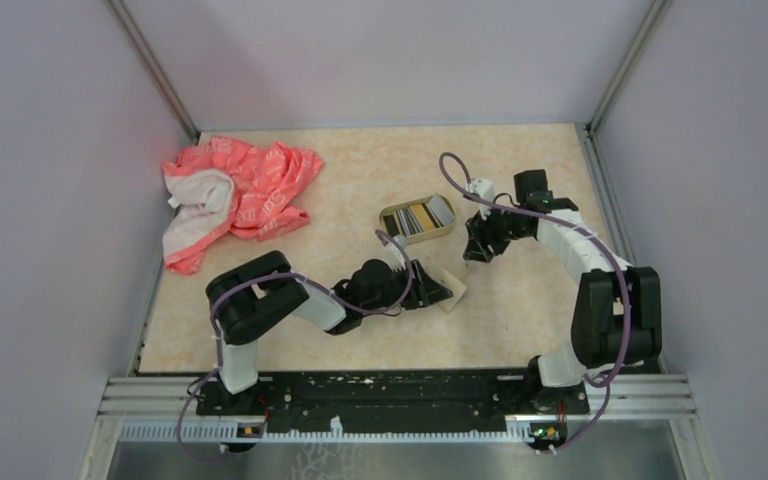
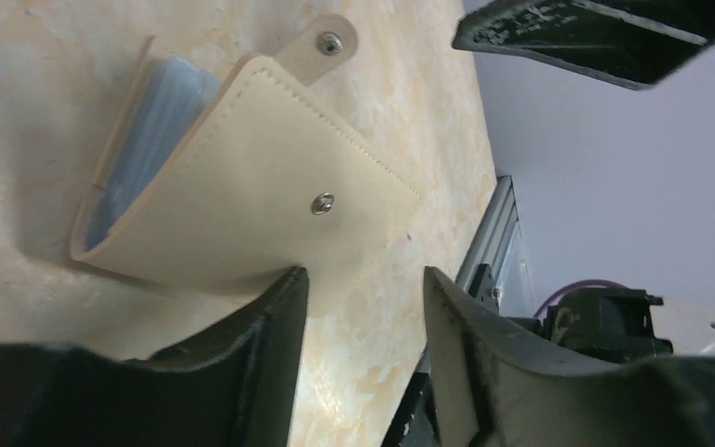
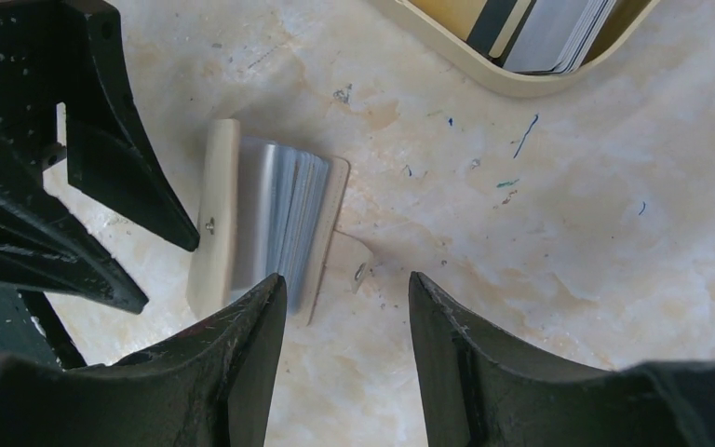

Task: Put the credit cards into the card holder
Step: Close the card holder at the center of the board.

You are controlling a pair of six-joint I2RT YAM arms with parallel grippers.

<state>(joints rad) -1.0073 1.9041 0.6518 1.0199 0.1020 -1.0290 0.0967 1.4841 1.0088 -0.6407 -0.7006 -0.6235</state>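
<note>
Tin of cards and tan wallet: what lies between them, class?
Only bare, pen-flecked tabletop between tin and wallet, shown in the right wrist view.

Overhead looks down; 2 near wrist views share wallet (image 2: 242, 186).

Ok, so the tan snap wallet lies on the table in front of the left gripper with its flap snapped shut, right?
Not shut. The left wrist view shows the tan snap wallet on the table in front of the left gripper, but its flap is loose and the two snap halves are apart.
</note>
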